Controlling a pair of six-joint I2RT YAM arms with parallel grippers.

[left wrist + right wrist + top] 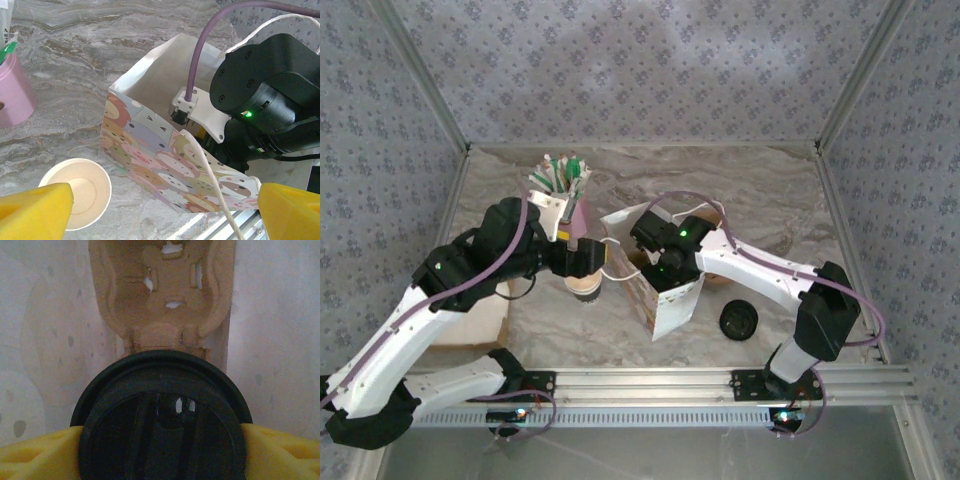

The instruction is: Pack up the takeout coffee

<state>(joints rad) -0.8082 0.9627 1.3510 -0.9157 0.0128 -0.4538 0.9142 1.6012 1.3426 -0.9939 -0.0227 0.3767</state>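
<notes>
The paper cup (75, 197) stood open and unlidded on the counter (100, 60), just under the left tool (160, 215). That tool's yellow pads (32, 210) were spread wide and touched nothing. Close on the left tool's right side stood a cartoon-printed paper bag (150, 160), with the right arm (265, 100) reaching down into it.

Inside the bag, the right tool (160, 452) had its pads pressed against both sides of a round black lid (162, 405). Whether a cup sat beneath that lid could not be told. Ahead of the right tool, past the lid, lay the brown moulded carrier (162, 300). A loose lid (738, 320) rested on the counter outside the bag, off to the right tool's right. The pink cup (568, 200) of straws stood beyond the left tool.

The step in hand looked like setting the lidded piece onto the carrier in the bag. The next move likely called for the right tool to let go and lift straight out without snagging the bag wall. The open cup had yet to be capped and packed.
</notes>
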